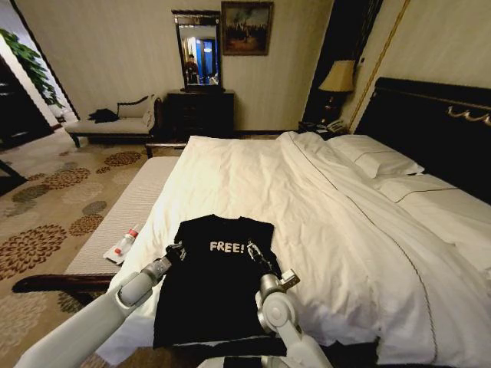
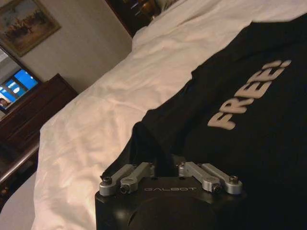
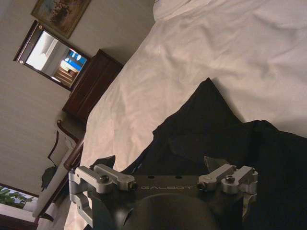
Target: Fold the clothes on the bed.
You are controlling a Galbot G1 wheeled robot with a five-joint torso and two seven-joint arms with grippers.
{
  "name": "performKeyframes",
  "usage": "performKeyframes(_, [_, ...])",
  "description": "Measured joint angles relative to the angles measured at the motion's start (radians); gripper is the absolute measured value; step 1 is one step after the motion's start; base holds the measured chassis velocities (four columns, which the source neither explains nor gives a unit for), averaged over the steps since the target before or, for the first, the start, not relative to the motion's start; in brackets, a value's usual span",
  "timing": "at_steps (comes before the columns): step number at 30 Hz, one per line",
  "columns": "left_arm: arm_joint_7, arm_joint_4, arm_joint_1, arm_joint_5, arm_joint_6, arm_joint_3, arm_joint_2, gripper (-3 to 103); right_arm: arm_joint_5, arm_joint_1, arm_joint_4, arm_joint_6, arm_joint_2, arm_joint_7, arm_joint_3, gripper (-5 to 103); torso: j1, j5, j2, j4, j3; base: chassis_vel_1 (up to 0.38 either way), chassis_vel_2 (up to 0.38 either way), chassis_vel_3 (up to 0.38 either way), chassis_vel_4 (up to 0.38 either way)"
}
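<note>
The room is a papered bedroom with a floral patterned carpet point(image 1: 46, 207) on the robot's left. Against the far wall stands a dark dresser point(image 1: 201, 112) with a mirror point(image 1: 198, 52) above it and a framed painting point(image 1: 246, 27) beside that; a pale chaise lounge point(image 1: 115, 121) sits further left, and a lit lamp point(image 1: 338, 78) glows in the corner by the headboard point(image 1: 430, 123).

The bed point(image 1: 307, 192) takes up most of the head view, its white sheets rumpled, pillows point(image 1: 387, 165) stacked at the right. A pale bench point(image 1: 126, 211) runs along its left side, carrying a small bottle point(image 1: 126, 243).

The black T-shirt point(image 1: 211, 287) lies flat on the near corner of the mattress, its "FREE!" lettering facing up.

The left claw point(image 1: 176, 251) sits at the shirt's left sleeve, the right claw point(image 1: 254, 251) just right of the lettering. Both wrist views show dark cloth gathered in front of each claw, and the right claw is spread wide while the left is only slightly open.
</note>
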Motion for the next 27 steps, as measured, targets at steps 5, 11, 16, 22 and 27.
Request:
performKeyframes(5, [0.027, -0.091, 0.095, 0.008, -0.012, -0.055, 0.023, 38, 0.001, 0.004, -0.006, 0.0, -0.002, 0.002, -0.002, 100, 0.0, 0.0001, 0.0, -0.0001, 0.0, 0.0, 0.0, 0.0, 0.0])
performKeyframes(11, [0.067, -0.144, 0.186, 0.052, -0.052, -0.107, 0.032, 54, 0.0, 0.006, -0.012, 0.0, 0.003, 0.005, -0.013, 100, 0.0, 0.0, 0.0, -0.0001, 0.0, 0.0, 0.0, 0.0, 0.0])
performKeyframes(16, [0.07, -0.143, 0.238, 0.041, -0.063, -0.162, 0.014, 76, 0.0, 0.006, -0.014, -0.001, 0.001, 0.008, -0.014, 100, 0.0, 0.0, 0.0, 0.0, 0.0, 0.0, 0.0, 0.0, 0.0])
performKeyframes(22, [0.026, -0.149, 0.225, -0.18, 0.026, -0.282, -0.092, 96, 0.001, 0.006, -0.012, -0.002, -0.006, 0.01, -0.01, 100, 0.0, 0.0001, 0.0, -0.0001, 0.0, 0.0, 0.0, 0.0, 0.0])
performKeyframes(27, [-0.07, -0.137, 0.159, -0.485, 0.13, -0.379, -0.279, 100, 0.004, 0.011, -0.01, -0.002, -0.009, 0.01, -0.006, 100, 0.0, 0.0001, 0.0, -0.0004, 0.0, 0.0, 0.0, 0.0, 0.0])
